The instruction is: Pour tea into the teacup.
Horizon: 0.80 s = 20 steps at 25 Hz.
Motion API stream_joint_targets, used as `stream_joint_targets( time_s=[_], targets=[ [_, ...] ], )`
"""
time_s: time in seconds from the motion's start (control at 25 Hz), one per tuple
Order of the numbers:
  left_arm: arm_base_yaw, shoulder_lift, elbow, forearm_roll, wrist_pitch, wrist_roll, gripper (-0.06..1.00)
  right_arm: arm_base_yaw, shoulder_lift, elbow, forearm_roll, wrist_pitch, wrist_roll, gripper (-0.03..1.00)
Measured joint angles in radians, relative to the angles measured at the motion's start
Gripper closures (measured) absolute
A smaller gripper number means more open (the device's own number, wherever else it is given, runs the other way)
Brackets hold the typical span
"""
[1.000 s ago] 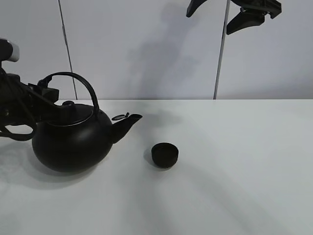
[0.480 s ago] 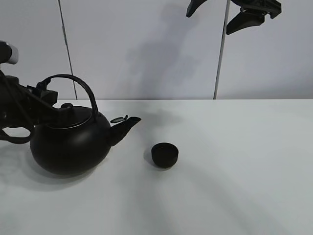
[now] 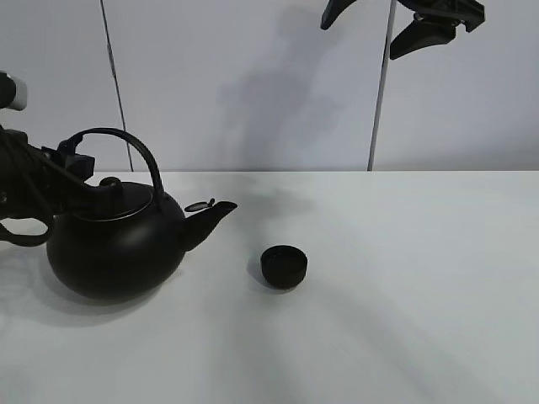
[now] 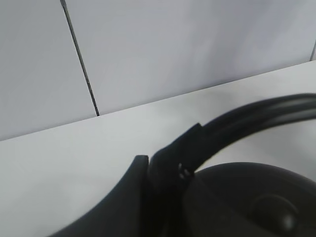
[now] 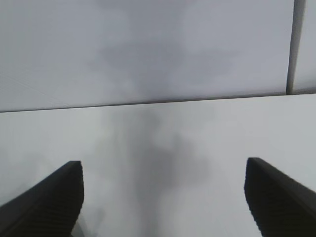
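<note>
The pour seems to be already done. The kettle [image 3: 114, 248] is being set down upright on the table [image 3: 404, 286], its spout [image 3: 215, 215] aiming toward three o'clock and stopping well short of the teacup [image 3: 284, 266]. I cannot tell whether the cup is holding any tea, since its inside is reading as plain black. Only setting the kettle down and letting go are remaining.

The left gripper [image 3: 72, 164] is sitting at the rear foot of the kettle's arched handle [image 4: 247, 121], at about nine o'clock in the high view. In the left wrist view its dark fingers [image 4: 133, 197] are lying right against the handle and are holding it.

The right gripper [image 3: 402, 18] is hanging high at about one o'clock in the high view, far from both kettle and cup. Its two fingers [image 5: 47, 197] are standing wide apart in the right wrist view, gripping nothing.

The teacup is standing alone near the middle of the table, at roughly four o'clock from the spout tip, touching nothing.

The table is looking smooth, pale and matte, carrying soft shadows. Behind it a light wall [image 3: 253, 84] is rising, divided by thin dark vertical seams.
</note>
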<state>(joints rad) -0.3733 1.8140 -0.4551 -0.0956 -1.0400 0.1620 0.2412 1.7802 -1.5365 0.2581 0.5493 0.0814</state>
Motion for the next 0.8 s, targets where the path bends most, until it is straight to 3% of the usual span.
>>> stream_joint_targets(
  time_s=[0.8],
  targets=[
    [0.0, 0.047, 0.0, 0.025, -0.004, -0.036, 0.83, 0.0, 0.0, 0.0, 0.0, 0.0, 0.0, 0.36]
  ],
)
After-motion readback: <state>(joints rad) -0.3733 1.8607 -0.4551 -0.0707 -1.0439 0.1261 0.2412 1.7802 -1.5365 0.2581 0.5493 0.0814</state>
